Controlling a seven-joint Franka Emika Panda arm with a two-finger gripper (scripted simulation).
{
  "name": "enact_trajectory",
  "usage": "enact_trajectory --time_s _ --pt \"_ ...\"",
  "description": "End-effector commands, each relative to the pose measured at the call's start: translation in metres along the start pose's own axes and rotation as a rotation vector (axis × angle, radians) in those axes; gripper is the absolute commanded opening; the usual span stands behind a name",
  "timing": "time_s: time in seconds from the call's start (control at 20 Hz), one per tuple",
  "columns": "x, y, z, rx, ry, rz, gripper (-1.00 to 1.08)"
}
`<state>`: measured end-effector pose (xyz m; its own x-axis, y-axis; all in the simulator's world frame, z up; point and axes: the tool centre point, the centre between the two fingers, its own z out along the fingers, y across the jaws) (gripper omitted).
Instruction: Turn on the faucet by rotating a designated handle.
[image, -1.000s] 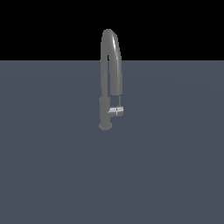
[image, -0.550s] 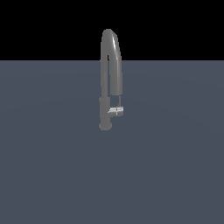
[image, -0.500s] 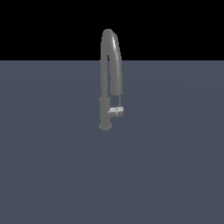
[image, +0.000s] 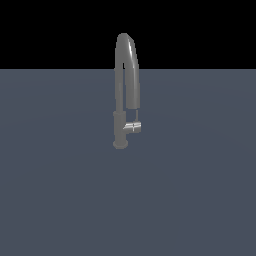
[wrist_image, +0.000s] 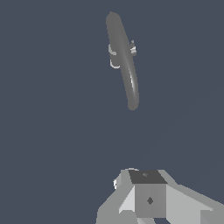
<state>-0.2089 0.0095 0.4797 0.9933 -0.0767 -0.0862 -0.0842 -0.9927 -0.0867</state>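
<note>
The faucet (image: 125, 90) stands upright on the flat grey surface, its arched spout rising above the horizon in the exterior view. The handle (image: 132, 127), a short shiny stub, sticks out of the lower column toward the exterior view's right. The wrist view looks down on the faucet (wrist_image: 123, 61) from above, and a small shiny piece beside the spout looks like the handle (wrist_image: 132, 47). My gripper (wrist_image: 146, 190) shows only in part at the edge of the wrist view, well apart from the faucet and touching nothing. Its jaws are not shown clearly. It is out of the exterior view.
The dark grey surface (image: 60, 190) spreads flat around the faucet. Nothing else shows on it.
</note>
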Motion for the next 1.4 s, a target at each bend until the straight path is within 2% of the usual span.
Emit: enact_trajectory --time_s 0.0,0.7,1.35 --pt "0.013 -0.001 0.002 0.025 -0.032 0.027 -1.0" --pt "0.093 -0.001 0.024 0.184 -0.233 0.196 -1.0" --pt "0.165 0.008 0.06 0.343 -0.432 0.36 -1.0"
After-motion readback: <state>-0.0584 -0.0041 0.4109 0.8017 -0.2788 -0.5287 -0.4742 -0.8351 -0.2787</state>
